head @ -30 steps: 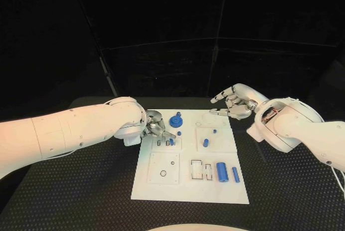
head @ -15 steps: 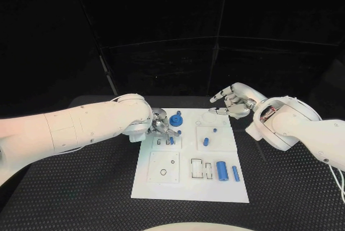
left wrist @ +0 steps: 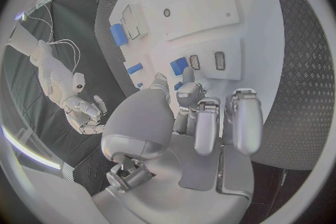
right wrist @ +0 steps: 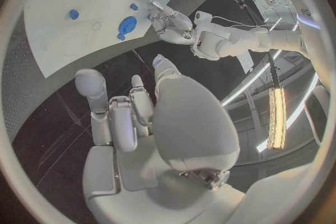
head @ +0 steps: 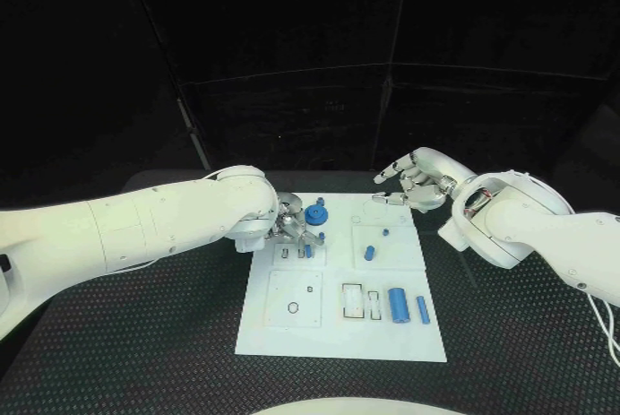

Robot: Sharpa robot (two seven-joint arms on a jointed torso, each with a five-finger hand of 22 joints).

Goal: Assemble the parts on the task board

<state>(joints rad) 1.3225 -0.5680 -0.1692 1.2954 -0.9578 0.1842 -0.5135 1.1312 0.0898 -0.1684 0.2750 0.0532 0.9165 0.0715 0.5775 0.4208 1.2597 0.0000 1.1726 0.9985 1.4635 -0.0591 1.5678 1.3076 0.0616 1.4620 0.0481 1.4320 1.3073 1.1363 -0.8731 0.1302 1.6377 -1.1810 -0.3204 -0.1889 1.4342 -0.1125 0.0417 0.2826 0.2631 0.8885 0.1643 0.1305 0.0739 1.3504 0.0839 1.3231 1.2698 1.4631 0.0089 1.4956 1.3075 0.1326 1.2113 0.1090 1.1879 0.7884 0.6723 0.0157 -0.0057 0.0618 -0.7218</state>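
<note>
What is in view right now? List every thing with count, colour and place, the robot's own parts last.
table: one, black, under everything.
task board: one, white, middle of the table.
gear-like part: one, blue, far end of the board, beside the left hand.
small stud: one, blue, far right area of the board.
short cylinder: one, blue, just nearer than the stud.
large cylinder: one, blue, near right area.
slim peg: one, blue, right of the large cylinder.
small pieces: count unclear, blue, at the left hand's fingers.
left hand: silver, over the board's far left.
right hand: silver, empty, at the board's far right corner.
</note>
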